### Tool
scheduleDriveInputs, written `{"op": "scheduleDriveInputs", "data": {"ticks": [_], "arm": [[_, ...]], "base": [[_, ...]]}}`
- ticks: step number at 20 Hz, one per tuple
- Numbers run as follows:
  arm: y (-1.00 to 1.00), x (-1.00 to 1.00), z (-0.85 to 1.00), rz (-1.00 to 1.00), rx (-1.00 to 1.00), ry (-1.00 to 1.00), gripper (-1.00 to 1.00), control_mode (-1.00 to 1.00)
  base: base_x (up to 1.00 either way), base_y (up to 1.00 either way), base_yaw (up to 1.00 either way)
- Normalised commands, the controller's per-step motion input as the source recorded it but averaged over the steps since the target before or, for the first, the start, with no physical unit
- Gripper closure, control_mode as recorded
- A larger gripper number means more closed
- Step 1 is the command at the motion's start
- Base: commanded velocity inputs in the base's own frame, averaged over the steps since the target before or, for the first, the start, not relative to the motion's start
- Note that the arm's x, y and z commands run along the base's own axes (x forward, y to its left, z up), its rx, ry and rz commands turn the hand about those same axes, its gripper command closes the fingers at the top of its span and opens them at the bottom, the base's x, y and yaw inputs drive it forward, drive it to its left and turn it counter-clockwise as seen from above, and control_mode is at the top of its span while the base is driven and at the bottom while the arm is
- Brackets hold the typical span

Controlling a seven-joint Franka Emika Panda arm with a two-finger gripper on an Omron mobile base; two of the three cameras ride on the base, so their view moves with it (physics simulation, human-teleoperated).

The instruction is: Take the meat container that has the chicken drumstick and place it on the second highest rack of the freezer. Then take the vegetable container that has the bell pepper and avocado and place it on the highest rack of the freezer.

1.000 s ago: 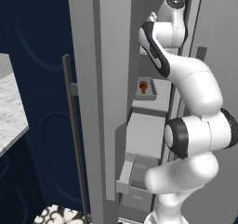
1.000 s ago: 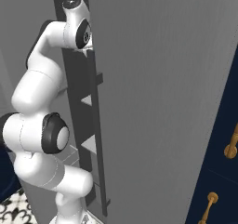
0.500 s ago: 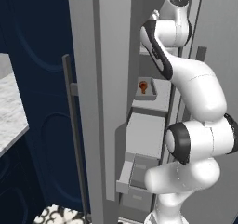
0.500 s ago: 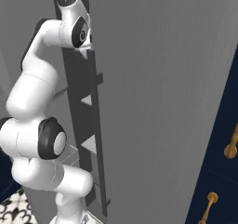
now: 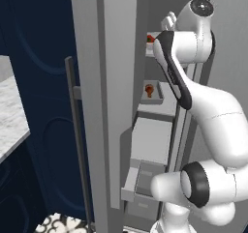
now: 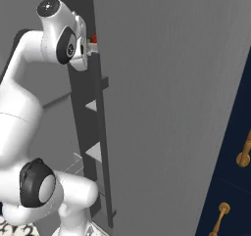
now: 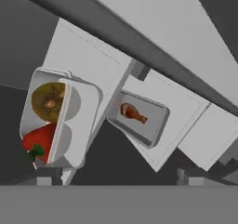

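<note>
My claw (image 7: 116, 181) hangs with jaws wide apart, nothing in them. Pale rectangular tray with olive-brown avocado (image 7: 48, 101) and glossy red bell pepper (image 7: 41, 141) sits on the top grey shelf slab (image 7: 88, 60), at nine o'clock. Reddish-brown chicken drumstick (image 7: 133, 112) tray rests on the slab below (image 7: 179, 107), centre. Both placements look done. No writing legible.

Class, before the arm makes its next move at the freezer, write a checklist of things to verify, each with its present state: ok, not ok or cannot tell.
1. Vegetable container with bell pepper and avocado on the highest rack: ok.
2. Meat container with chicken drumstick on the second highest rack: ok.
3. Gripper open, holding nothing: ok.
4. Vegetable container fully supported by its rack: cannot tell; it seems to overhang the edge.
5. Pepper and avocado inside their container: ok.
</note>
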Motion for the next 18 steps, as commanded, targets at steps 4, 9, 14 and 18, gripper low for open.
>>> {"op": "scheduleDriveInputs", "data": {"ticks": [4, 9, 14, 18], "arm": [[0.0, -0.97, -0.01, 0.0, 0.0, -0.08, -1.0, -1.0], [-0.02, -0.81, 0.03, 0.04, 0.0, 0.01, -1.0, -1.0], [0.0, -0.79, 0.17, 0.04, 0.0, 0.05, -1.0, -1.0], [0.0, -0.74, 0.07, 0.06, 0.0, 0.05, -1.0, -1.0]], "base": [[0.0, 0.0, 0.0], [0.0, 0.0, 0.0], [0.0, 0.0, 0.0], [0.0, 0.0, 0.0]]}}
